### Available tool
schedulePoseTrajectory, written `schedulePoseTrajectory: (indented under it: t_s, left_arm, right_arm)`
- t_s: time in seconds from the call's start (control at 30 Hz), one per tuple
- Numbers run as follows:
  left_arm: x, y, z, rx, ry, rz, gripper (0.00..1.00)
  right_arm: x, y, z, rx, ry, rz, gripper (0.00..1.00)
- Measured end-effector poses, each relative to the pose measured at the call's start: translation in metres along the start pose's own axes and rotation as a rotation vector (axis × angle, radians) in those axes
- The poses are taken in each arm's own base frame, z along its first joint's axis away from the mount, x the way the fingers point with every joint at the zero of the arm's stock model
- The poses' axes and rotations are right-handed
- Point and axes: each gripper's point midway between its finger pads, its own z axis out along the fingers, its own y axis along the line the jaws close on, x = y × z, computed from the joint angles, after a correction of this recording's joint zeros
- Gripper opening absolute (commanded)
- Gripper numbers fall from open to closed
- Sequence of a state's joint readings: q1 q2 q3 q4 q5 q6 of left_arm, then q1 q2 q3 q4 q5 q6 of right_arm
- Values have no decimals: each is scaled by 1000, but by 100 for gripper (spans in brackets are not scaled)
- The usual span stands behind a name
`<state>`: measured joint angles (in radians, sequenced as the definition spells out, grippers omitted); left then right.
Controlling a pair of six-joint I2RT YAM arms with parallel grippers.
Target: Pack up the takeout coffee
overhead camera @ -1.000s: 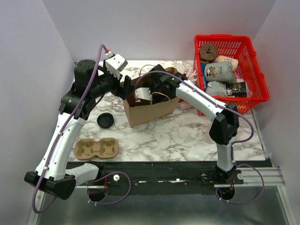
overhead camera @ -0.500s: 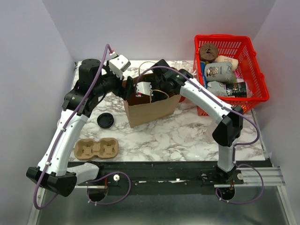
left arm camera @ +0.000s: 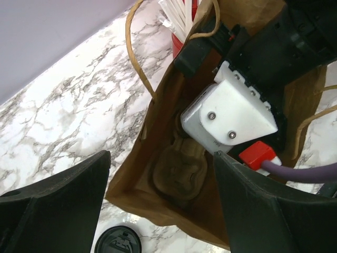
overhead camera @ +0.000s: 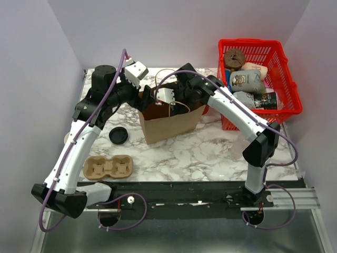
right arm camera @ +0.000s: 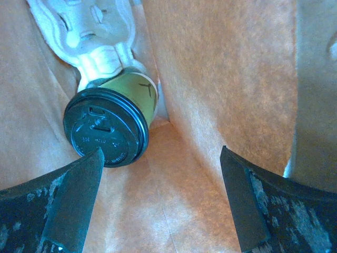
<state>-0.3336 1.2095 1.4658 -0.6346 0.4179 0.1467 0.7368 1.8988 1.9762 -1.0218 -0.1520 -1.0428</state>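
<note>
The takeout coffee [right arm camera: 108,126], an olive-green cup with a black lid, sits in a pulp carrier [right arm camera: 87,26] at the bottom of the brown paper bag [overhead camera: 171,122]. My right gripper [right arm camera: 158,211] is open and empty inside the bag, above and beside the cup, touching nothing. In the top view its wrist [overhead camera: 167,96] reaches down into the bag's mouth, and the cup is hidden. My left gripper [left arm camera: 158,211] is open at the bag's left rim [left arm camera: 129,192], with one finger [left arm camera: 52,205] outside the bag. The carrier shows in the left wrist view [left arm camera: 179,168] below the right wrist.
A loose black lid [overhead camera: 118,136] lies left of the bag. An empty pulp carrier [overhead camera: 108,167] lies near the front left. A red basket [overhead camera: 258,79] of packets stands at the back right. A red cup of white sticks [left arm camera: 184,16] stands behind the bag.
My right wrist has shifted back and slightly right over the bag's mouth, its elbow swinging right. My left arm has edged right, its gripper still at the bag's rim.
</note>
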Motion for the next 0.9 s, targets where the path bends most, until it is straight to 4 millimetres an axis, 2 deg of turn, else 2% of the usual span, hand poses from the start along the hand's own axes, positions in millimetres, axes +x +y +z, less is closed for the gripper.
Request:
schedulePoseTrajectory:
  t_s: [0.33, 0.5, 0.67, 0.8, 0.9]
  left_arm:
    - [-1, 7, 0, -23, -4, 25, 85]
    - [-2, 13, 5, -30, -10, 58, 85]
    - [-6, 21, 16, -37, -26, 95, 84]
    - [-6, 27, 31, -21, -35, 127, 80]
    - [2, 26, 47, 29, -19, 143, 73]
  right_arm:
    - [-19, -7, -41, 68, -85, 31, 100]
    - [-25, -11, -49, 86, -109, 45, 100]
    - [-28, -12, -57, 101, -125, 60, 100]
    - [-36, -17, -76, 148, -160, 66, 100]
    - [-42, -23, -91, 184, -184, 73, 100]
